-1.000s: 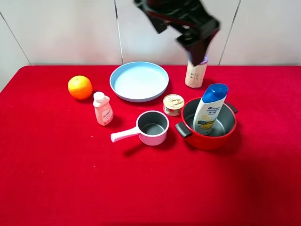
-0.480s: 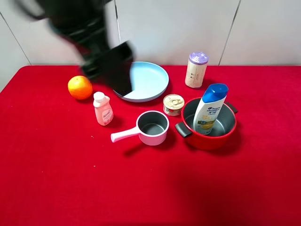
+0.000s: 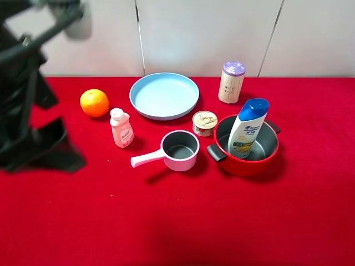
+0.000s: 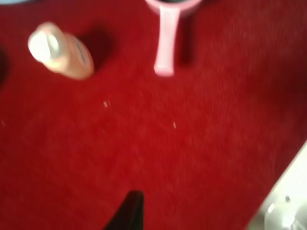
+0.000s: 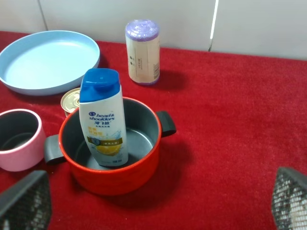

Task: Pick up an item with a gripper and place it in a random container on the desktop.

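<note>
The tall white shampoo bottle [image 3: 248,128] with a blue flip cap stands upright inside the round red pot [image 3: 244,164]; both also show in the right wrist view, bottle [image 5: 102,123] and pot [image 5: 113,174]. No gripper touches them. My left gripper [image 3: 41,145] is a blurred black shape at the far left of the table, well away from the pot. In the left wrist view only one black fingertip [image 4: 130,211] shows over bare red cloth, and its opening is unclear. My right gripper [image 5: 158,203] is wide open and empty, in front of the pot.
On the red cloth stand a light blue plate [image 3: 164,95], an orange [image 3: 94,102], a small pink-white bottle [image 3: 121,128], a pink saucepan [image 3: 178,150], a tin can [image 3: 204,122] and a purple-lidded cylinder [image 3: 232,82]. A white wall stands behind the table.
The left arm has swung from above the pot across the table to the far left. The bottle stays standing in the pot.
</note>
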Controlling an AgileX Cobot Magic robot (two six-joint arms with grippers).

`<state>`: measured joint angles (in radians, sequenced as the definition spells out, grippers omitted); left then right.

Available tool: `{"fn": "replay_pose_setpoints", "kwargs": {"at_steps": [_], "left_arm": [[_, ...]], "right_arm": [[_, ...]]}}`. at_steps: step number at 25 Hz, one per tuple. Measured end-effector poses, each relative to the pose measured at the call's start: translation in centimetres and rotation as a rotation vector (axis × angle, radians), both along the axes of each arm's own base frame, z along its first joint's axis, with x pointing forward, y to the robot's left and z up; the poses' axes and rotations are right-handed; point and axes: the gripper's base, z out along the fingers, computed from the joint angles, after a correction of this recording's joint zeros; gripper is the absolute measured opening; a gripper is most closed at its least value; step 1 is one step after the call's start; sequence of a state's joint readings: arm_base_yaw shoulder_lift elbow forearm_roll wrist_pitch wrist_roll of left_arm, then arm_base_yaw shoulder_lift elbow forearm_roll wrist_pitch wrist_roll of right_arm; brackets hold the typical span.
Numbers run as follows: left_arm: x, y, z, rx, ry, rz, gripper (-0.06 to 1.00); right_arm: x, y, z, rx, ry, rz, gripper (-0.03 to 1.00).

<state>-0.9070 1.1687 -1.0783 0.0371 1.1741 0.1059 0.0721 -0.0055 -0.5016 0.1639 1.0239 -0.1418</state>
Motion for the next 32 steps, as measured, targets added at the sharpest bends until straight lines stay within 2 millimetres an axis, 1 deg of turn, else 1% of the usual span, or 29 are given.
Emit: {"fn": "replay_pose_setpoints", "kwargs": {"at_steps": [4,7,11,15,19,24,28,32], "left_arm": [[-1.5,1.5,-2.6,0.049,0.063,-0.044,0.99],[-3.2,3.2,-4.4,0.043,0.115,-0.04,0.99],[-4.5,5.5,-6.5,-0.013,0.113,0.019,0.99],[-5.4,8.0,-7.9,-0.044,0.087,0.105,0.99],[-6.6,10.1,-8.4,-0.099,0.031,0.188,0.99],[-7.8,12.1,-8.0,-0.19,-0.086,0.321,0.99],[-8.8,13.2,-7.4,-0.256,-0.188,0.42,0.99],[-10.1,13.8,-6.9,-0.318,-0.294,0.495,0.99]], "right_arm": [[0.0,0.0,0.0,0.0,0.0,0.0,0.69],[0.0,0.0,0.0,0.0,0.0,0.0,0.69],[0.0,0.0,0.0,0.0,0.0,0.0,0.69],[0.0,0.0,0.0,0.0,0.0,0.0,0.69],[0.0,0.0,0.0,0.0,0.0,0.0,0.69],[0.0,0.0,0.0,0.0,0.0,0.0,0.69],[0.0,0.0,0.0,0.0,0.0,0.0,0.69],[0.0,0.0,0.0,0.0,0.0,0.0,0.69]]}}
